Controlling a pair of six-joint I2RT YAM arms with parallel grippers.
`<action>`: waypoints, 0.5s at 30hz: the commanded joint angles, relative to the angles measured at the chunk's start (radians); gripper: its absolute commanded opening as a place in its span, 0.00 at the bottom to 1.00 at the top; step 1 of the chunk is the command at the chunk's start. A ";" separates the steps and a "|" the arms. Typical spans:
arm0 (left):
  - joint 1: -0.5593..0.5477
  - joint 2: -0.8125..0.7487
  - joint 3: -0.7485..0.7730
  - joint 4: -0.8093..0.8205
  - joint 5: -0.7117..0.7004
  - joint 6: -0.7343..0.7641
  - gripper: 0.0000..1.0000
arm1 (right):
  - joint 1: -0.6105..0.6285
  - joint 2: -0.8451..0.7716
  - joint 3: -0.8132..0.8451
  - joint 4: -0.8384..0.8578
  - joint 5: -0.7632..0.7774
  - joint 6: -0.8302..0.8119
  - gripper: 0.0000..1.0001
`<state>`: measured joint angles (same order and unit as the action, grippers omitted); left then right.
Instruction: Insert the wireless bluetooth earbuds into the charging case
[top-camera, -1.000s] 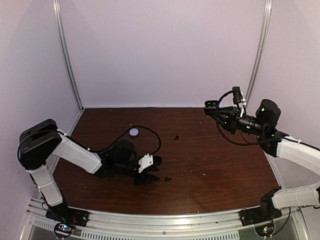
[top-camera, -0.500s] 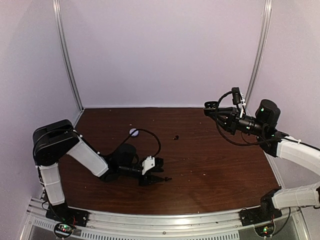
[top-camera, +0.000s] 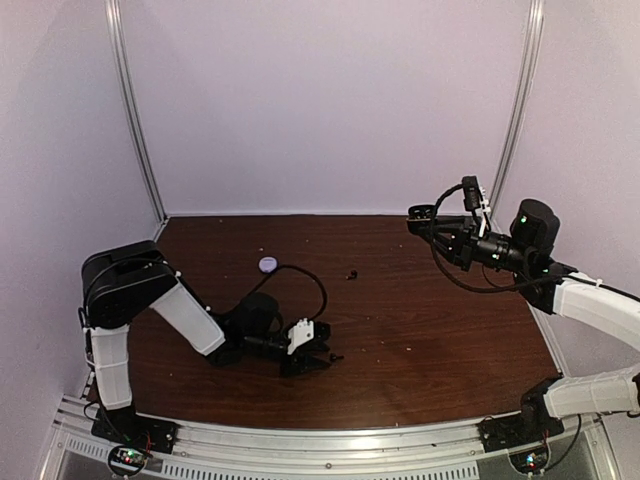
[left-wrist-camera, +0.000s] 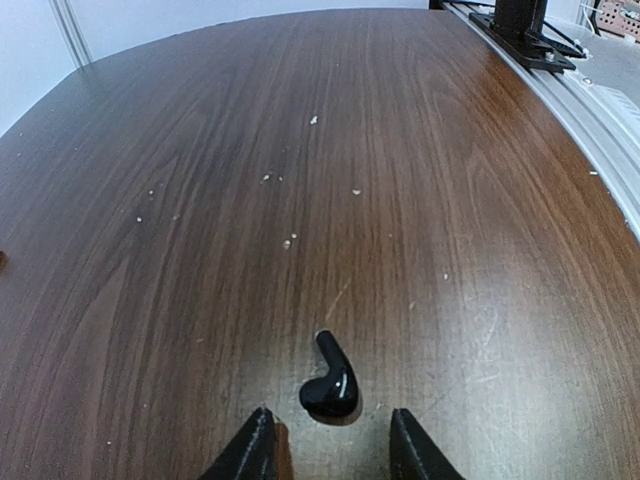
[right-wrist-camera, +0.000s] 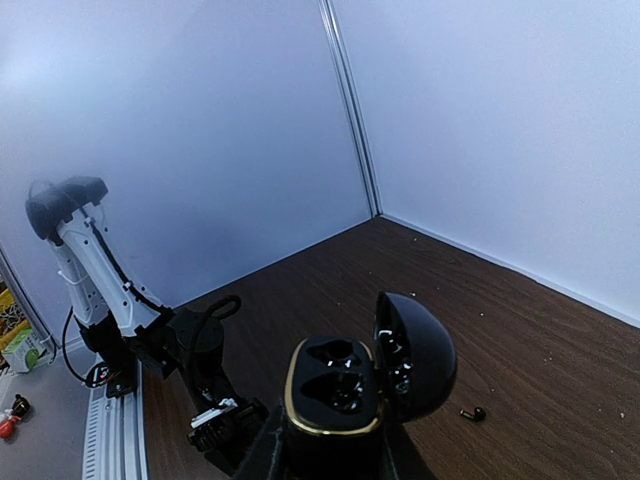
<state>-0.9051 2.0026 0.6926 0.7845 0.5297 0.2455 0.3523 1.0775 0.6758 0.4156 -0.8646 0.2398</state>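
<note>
A black earbud (left-wrist-camera: 330, 385) lies on the wood table just ahead of my left gripper (left-wrist-camera: 331, 446), which is open and low, one fingertip on each side of it and apart from it. In the top view this earbud (top-camera: 336, 357) lies at the left gripper's (top-camera: 318, 357) tip. A second black earbud (top-camera: 352, 273) lies mid-table and also shows in the right wrist view (right-wrist-camera: 472, 413). My right gripper (right-wrist-camera: 330, 445) is shut on a black, gold-rimmed charging case (right-wrist-camera: 335, 385), held high at the right (top-camera: 420, 212) with its lid (right-wrist-camera: 415, 355) open and both sockets empty.
A pale lilac round piece (top-camera: 268, 264) lies at the back left, near the left arm's looping cable (top-camera: 318, 285). Pale crumbs (left-wrist-camera: 288, 242) dot the table. The metal rail (left-wrist-camera: 560, 70) runs along the near edge. White walls enclose the back and sides.
My left arm has lowered its open gripper to the near black earbud. The right arm and the case have not moved.
</note>
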 joint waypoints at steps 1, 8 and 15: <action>-0.002 0.031 0.038 0.007 0.033 0.019 0.41 | -0.004 -0.004 0.011 0.015 -0.014 -0.004 0.00; -0.002 0.057 0.062 -0.021 0.043 0.011 0.36 | -0.004 -0.004 0.013 0.012 -0.013 -0.008 0.00; -0.002 0.080 0.088 -0.061 0.042 0.012 0.35 | -0.004 -0.003 0.013 0.009 -0.014 -0.010 0.00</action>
<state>-0.9051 2.0483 0.7605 0.7597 0.5659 0.2489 0.3523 1.0775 0.6758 0.4149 -0.8646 0.2386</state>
